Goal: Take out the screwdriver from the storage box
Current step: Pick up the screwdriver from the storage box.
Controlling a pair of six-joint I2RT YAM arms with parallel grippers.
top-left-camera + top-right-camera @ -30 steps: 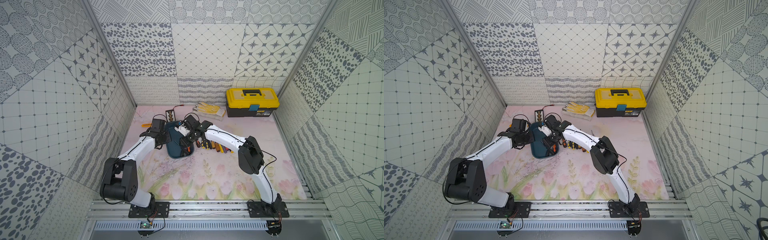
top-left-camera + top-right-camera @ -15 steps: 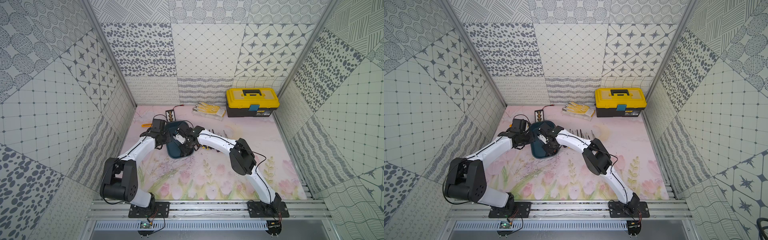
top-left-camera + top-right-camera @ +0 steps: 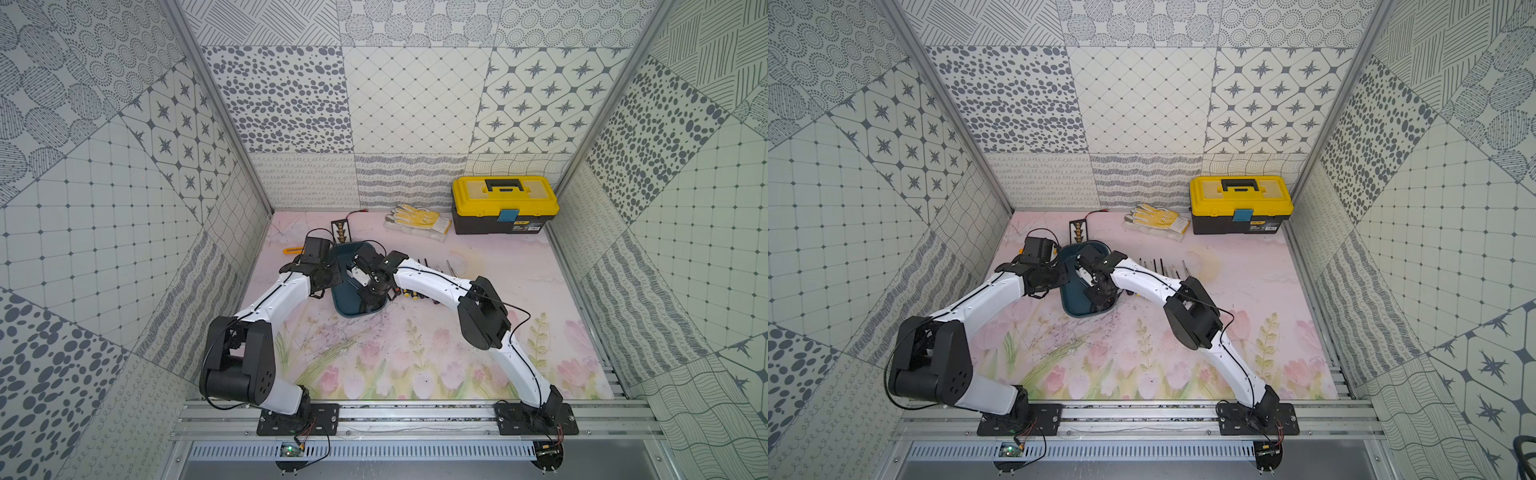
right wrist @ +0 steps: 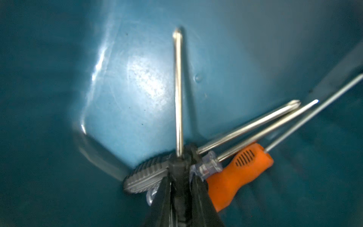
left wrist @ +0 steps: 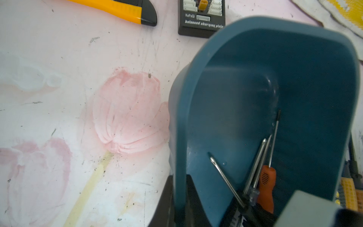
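**Right claw (image 4: 181, 182) clamps the black-handled screwdriver (image 4: 178, 88) inside the storage box (image 4: 59, 98)**

The screwdriver lies in the half of the box nearer the robot's base. Its bare steel shaft points away from the claw over the box floor. The jaws stand almost together on the black handle and appear to grip it just behind the shaft.

It should be light and rigid. The polished shaft would be slippery, so the handle is the right place to hold it. With the grip this far back, the long shaft may swing or droop.

An orange-handled screwdriver (image 4: 241, 169), a clear-handled one (image 4: 208, 167) and a grey ribbed handle (image 4: 145, 176) press against the gripped handle. They could be dragged along with it.

The box walls are smooth and rise all round. The tip will probably need to come up before it can clear the rim. The left claw (image 5: 179, 194) is closed on the box's side wall, which should keep the tub from sliding.

In a top view, a row of screwdrivers (image 3: 1158, 266) lies on the mat just beside the box, under the right arm. The flowered mat towards the robot's base offers open room. The yellow toolbox (image 3: 504, 203) and gloves (image 3: 417, 218) sit well apart by the back wall.
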